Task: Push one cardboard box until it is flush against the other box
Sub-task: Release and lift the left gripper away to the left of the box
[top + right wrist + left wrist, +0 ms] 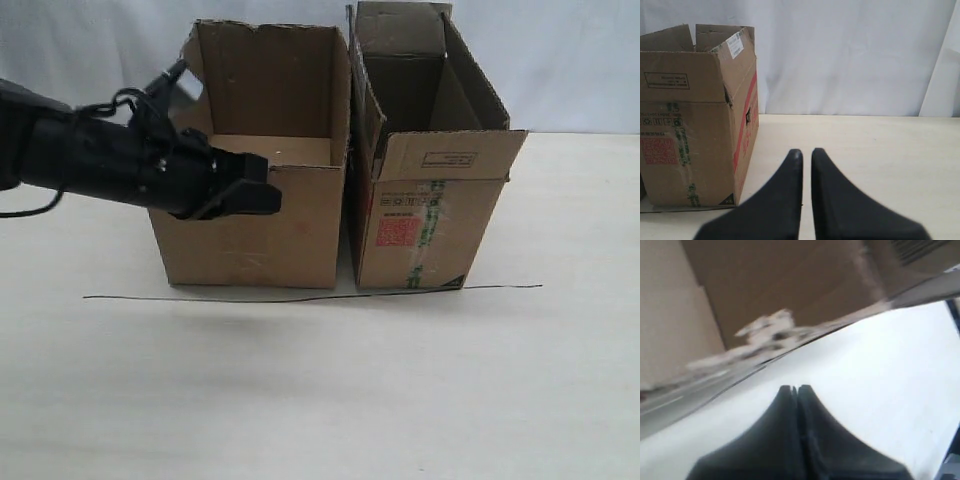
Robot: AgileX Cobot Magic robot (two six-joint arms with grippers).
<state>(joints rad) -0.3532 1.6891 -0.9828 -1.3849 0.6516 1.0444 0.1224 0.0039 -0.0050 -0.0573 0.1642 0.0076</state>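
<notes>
Brown cardboard box beside other box; left pincer, pressed together, before its front.

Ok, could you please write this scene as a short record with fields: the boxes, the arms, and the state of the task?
wide box: left, open top, ragged rim, no flaps
tall box: right, flaps open, red label on front
between boxes: upper edges seem to touch; narrow gap lower down
left arm: reaches across the wide box's front; jaws closed, empty; contact unclear
right jaws: nearly together, empty, apart from the tall box
table: pale, black line before both boxes
task: not clearly flush yet
</notes>
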